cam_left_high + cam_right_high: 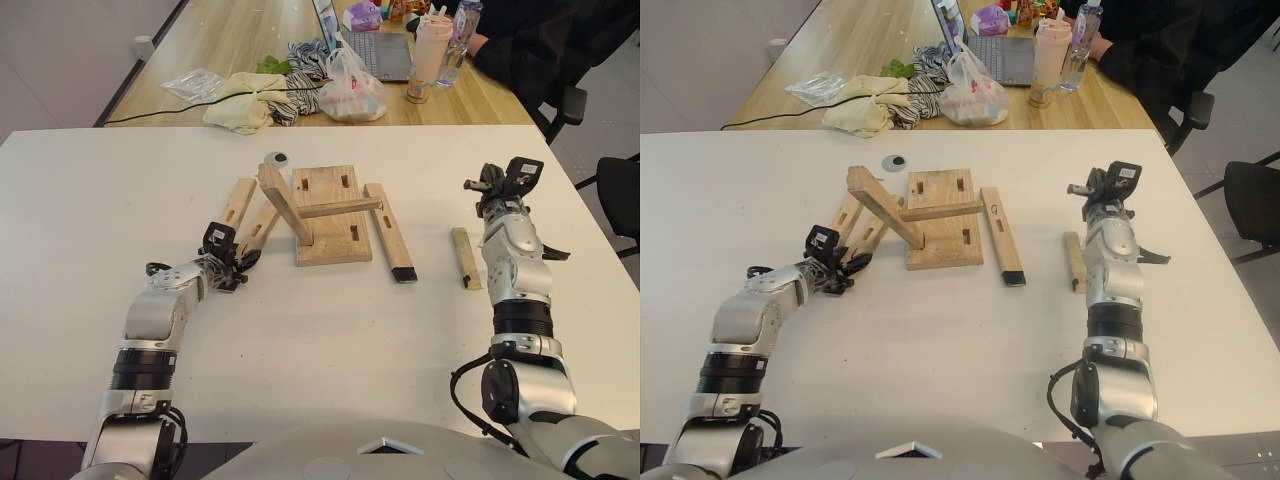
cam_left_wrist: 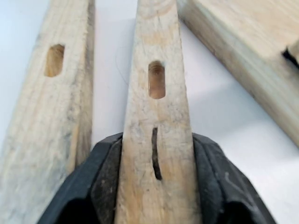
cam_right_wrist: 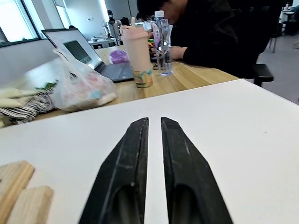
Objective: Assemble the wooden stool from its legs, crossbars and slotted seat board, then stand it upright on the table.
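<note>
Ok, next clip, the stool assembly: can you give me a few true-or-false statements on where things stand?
1. The left gripper is clamped on a wooden leg. True.
2. The stool stands finished and upright. False: the seat board lies flat with a single leg rising tilted from it.
3. The right gripper holds the short crossbar. False: it holds nothing, and that piece lies on the table beside the right arm.
4. A dark-tipped leg lies right of the seat board. True.
</note>
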Tool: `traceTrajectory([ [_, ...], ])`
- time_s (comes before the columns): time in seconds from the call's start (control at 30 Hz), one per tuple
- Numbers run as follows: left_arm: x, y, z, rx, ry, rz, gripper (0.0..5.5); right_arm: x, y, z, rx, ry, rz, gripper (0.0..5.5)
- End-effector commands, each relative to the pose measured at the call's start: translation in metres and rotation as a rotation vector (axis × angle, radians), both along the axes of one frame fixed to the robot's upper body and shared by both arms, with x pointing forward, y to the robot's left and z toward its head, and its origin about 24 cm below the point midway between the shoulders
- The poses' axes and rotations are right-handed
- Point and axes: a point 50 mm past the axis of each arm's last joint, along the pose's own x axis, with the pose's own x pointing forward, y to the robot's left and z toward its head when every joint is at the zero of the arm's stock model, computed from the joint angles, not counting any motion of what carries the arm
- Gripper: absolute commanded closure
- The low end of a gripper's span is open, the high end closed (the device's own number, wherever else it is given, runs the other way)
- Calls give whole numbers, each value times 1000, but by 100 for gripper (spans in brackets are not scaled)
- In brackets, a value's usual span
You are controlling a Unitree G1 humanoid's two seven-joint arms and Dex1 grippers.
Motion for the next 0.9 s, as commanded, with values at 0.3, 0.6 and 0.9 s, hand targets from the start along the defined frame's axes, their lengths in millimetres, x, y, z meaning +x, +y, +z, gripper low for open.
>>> traceTrajectory([
  [0.3,62,-46,215,-260,-838,-562,351,25,57,179,358,-486,871,312],
  [0.6,19,-85,230,-537,-683,-1023,351,-30,103,229,588,-657,1390,165],
  [0.9,6,-90,216,-737,-501,-1117,351,-56,99,216,659,-581,1638,242],
])
